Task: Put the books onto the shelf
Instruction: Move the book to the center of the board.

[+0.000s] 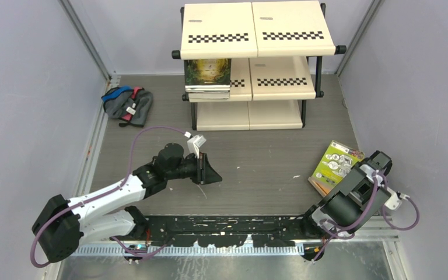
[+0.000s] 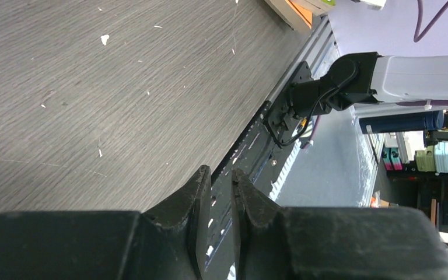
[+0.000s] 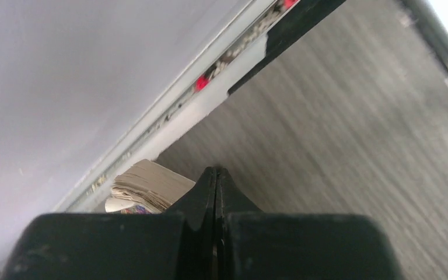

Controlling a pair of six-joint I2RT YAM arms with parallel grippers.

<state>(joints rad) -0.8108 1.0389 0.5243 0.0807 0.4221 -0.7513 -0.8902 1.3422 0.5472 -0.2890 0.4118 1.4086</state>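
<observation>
Biggest thing first: the worktop (image 1: 256, 169) is mostly bare, with the shelf (image 1: 256, 23) standing at the far side. There's a stack of books (image 1: 207, 76) on the left half of its middle tier, dark green-gold cover on top.

What's left for you looks like the lime green book (image 1: 338, 160), lying flat at the right edge of the worktop, just beside the right arm. There's an orange-edged book (image 1: 317, 183) peeking out under it, I think. The cloth bundle (image 1: 127, 105) far left isn't your problem.

My guess on handling: a thin paperback, so light but floppy, and a glossy cover that slides. Don't pinch a corner or it'll droop. Go for the spine side, or the edge that sits raised on the one below.

The left gripper (image 1: 212, 175) hangs over mid-worktop with its jaws only slightly apart and nothing between them. The right gripper (image 3: 216, 173) is pressed fully together, empty, with page edges just beside it by the wall.
</observation>
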